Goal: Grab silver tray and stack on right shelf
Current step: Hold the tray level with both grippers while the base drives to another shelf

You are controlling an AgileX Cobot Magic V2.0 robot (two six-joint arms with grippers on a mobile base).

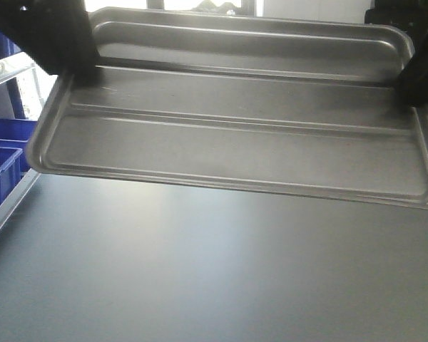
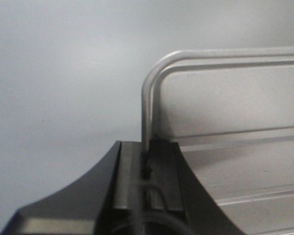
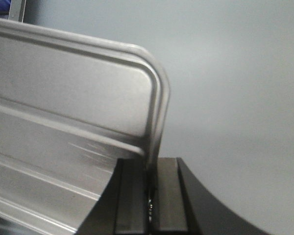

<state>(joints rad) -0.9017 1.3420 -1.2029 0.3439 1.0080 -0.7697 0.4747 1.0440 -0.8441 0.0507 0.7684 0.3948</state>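
Observation:
The silver tray (image 1: 235, 135) is held in the air above the grey floor (image 1: 200, 271), near edge tilted down toward the front camera, its two long ridges showing. My left gripper (image 1: 75, 68) is shut on the tray's left rim; in the left wrist view the rim (image 2: 147, 112) runs down between the closed fingers (image 2: 164, 171). My right gripper (image 1: 417, 78) is shut on the right rim; the right wrist view shows that rim (image 3: 159, 117) pinched between its fingers (image 3: 132, 196). The right shelf is out of view.
Blue bins (image 1: 0, 171) stand at the left, on a rack with a metal edge (image 1: 11, 203). A clear shelf frame (image 1: 7, 71) is at the far left. Windows and a wall lie behind the tray.

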